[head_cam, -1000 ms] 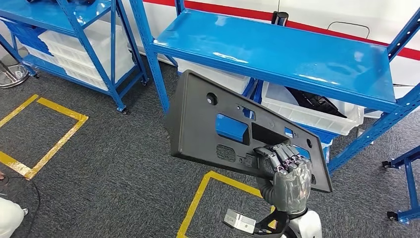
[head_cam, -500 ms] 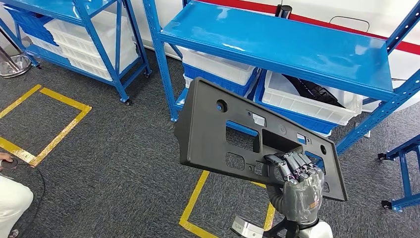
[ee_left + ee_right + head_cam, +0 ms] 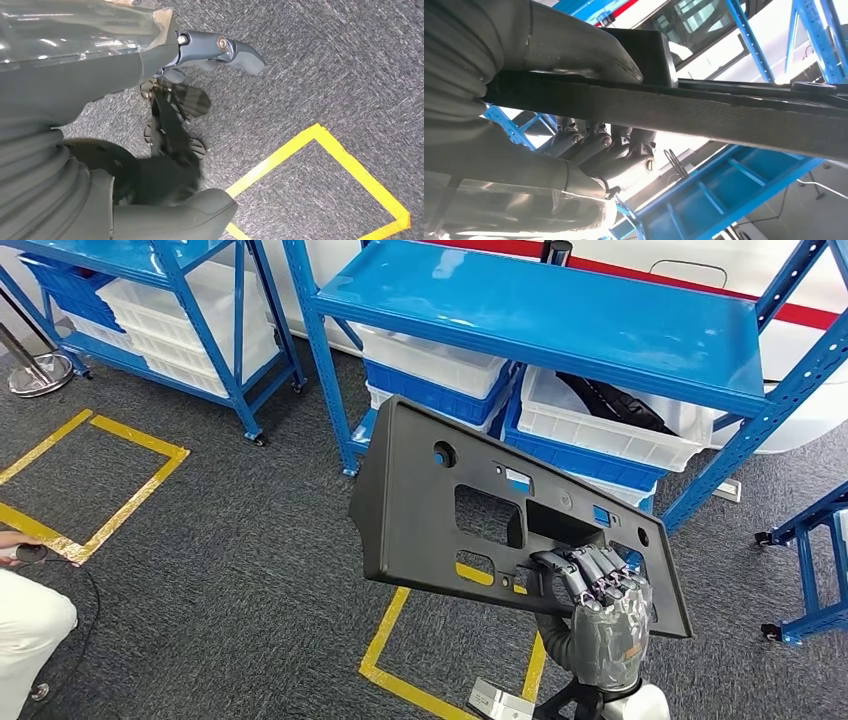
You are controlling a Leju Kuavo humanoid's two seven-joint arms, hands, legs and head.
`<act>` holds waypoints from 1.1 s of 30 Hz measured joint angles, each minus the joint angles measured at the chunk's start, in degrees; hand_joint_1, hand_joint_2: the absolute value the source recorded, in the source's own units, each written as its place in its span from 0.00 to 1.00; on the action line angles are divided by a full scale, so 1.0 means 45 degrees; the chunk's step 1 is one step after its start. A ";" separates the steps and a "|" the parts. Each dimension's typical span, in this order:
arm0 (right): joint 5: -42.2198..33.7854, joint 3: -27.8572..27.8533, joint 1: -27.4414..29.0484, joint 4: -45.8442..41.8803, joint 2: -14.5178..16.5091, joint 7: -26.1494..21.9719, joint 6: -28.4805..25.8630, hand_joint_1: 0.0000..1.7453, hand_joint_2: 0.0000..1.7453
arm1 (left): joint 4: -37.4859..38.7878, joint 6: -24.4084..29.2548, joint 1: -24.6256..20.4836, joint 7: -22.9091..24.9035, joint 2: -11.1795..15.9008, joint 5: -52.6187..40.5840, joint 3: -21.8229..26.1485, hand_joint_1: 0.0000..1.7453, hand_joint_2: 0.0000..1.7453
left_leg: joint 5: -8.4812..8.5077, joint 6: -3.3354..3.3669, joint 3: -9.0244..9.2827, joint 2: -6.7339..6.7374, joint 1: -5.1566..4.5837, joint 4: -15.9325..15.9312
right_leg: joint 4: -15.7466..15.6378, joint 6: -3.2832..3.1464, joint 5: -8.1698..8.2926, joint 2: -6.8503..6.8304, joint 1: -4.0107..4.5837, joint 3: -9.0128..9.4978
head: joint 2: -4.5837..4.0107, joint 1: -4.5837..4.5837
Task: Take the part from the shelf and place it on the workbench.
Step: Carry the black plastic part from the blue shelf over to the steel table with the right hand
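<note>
The part is a large dark grey plastic panel (image 3: 440, 510) with several cut-outs, held tilted in the air in front of the blue shelf (image 3: 560, 310). My right hand (image 3: 600, 625) grips its lower right edge, fingers hooked over the front face. In the right wrist view the panel's edge (image 3: 704, 117) runs across the picture, with the thumb (image 3: 574, 50) on one side and the fingers (image 3: 609, 147) on the other. My left hand (image 3: 75, 100) hangs over the grey carpet, fingers apart and holding nothing.
White bins (image 3: 610, 425) and blue bins sit on the shelf's lower level. A second blue shelf (image 3: 180, 300) stands at the left, a blue wheeled frame (image 3: 810, 570) at the right. Yellow tape squares (image 3: 110, 480) mark the carpet. A person's leg (image 3: 30, 630) is at the lower left.
The whole picture has shifted, so the camera has moved and the shelf now looks a little farther off. The panel has stayed in my right hand's grip throughout.
</note>
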 joint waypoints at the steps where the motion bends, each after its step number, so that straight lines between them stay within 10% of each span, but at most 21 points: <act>1: -0.0046 -0.0005 -0.0002 -0.0001 0.0005 -0.0006 0.0000 1.00 1.00 | 0.0000 0.0010 -0.0004 0.0000 0.0008 -0.0023 0.0000 0.00 1.00 | 0.0008 0.0061 0.0356 -0.0020 -0.0031 -0.0610 | 0.0016 0.0072 0.0047 -0.0006 0.0022 -0.0045 | 0.0000 0.0002; 5: -0.0343 -0.0060 0.0048 -0.0012 0.0029 -0.0175 0.0000 1.00 1.00 | 0.0000 0.0111 -0.0003 0.0000 0.0021 -0.0090 0.0000 0.00 1.00 | 0.0153 0.0482 0.0361 0.0019 -0.0108 -0.1119 | 0.0164 0.0397 0.0134 -0.0020 0.0051 -0.0324 | 0.0000 0.0011; 8: -0.0660 -0.0148 0.0095 -0.0022 0.0038 -0.0331 0.0000 1.00 1.00 | 0.0000 0.0351 -0.0023 -0.0013 0.0021 -0.0150 0.0001 0.00 1.00 | 0.0426 0.0803 0.0133 0.0165 -0.0102 -0.1219 | 0.2017 0.0278 -0.0912 0.0014 0.0031 -0.1201 | 0.0000 0.0086; 11: -0.0858 -0.0215 0.0212 -0.0023 0.0035 -0.0383 0.0000 1.00 1.00 | 0.0000 0.0687 -0.0020 -0.0092 0.0034 -0.0236 0.0002 0.00 1.00 | 0.0569 0.0816 -0.0098 0.0364 -0.0122 -0.1189 | 0.3785 0.0400 -0.1591 0.0016 -0.0024 -0.1783 | 0.0000 0.0119; 15: -0.1082 -0.0254 0.0271 -0.0024 0.0041 -0.0424 0.0000 1.00 1.00 | -0.0002 0.1260 -0.0024 -0.0267 0.0011 -0.0333 0.0001 0.00 1.00 | 0.0553 0.0684 -0.0189 0.0748 -0.0161 -0.1019 | 0.0769 0.0757 -0.0588 -0.0492 -0.0094 0.0005 | 0.0000 0.0141; 19: -0.1410 -0.0283 0.0338 -0.0025 0.0055 -0.0611 0.0000 1.00 1.00 | -0.0008 0.2508 -0.0066 -0.0879 -0.0017 -0.0375 0.0010 0.00 1.00 | 0.0537 0.0475 -0.0271 0.1114 -0.0256 -0.0880 | 0.0026 0.0492 -0.0306 -0.0392 -0.0036 0.0273 | 0.0000 0.0119; 26: -0.1704 -0.0336 0.0087 0.0253 0.0143 -0.0719 0.0000 1.00 1.00 | -0.0005 0.1956 -0.0070 -0.1234 -0.0050 -0.0336 0.0064 0.00 1.00 | -0.1337 0.0184 -0.1854 0.0047 -0.0090 0.2776 | 0.0006 0.0063 -0.0047 0.0358 -0.0122 0.0061 | 0.0000 0.0069; 30: -0.1609 -0.0322 -0.0317 0.0527 0.0170 -0.0171 0.0000 1.00 1.00 | -0.0006 0.0945 -0.0053 -0.1002 -0.0030 -0.0473 0.0051 0.00 1.00 | 0.0134 0.0253 -0.0646 -0.0633 0.0027 0.0300 | 0.0079 0.0102 0.0004 0.0931 -0.0095 0.0023 | 0.0000 0.0069; 33: -0.1558 -0.0277 -0.0555 0.0619 0.0169 0.0012 0.0000 1.00 1.00 | -0.0004 0.0728 -0.0038 -0.0968 -0.0029 -0.0505 0.0044 0.00 1.00 | 0.0318 0.0272 -0.0292 -0.1197 0.0049 -0.0627 | 0.0139 0.0322 0.0141 0.1336 -0.0060 -0.0260 | 0.0000 0.0078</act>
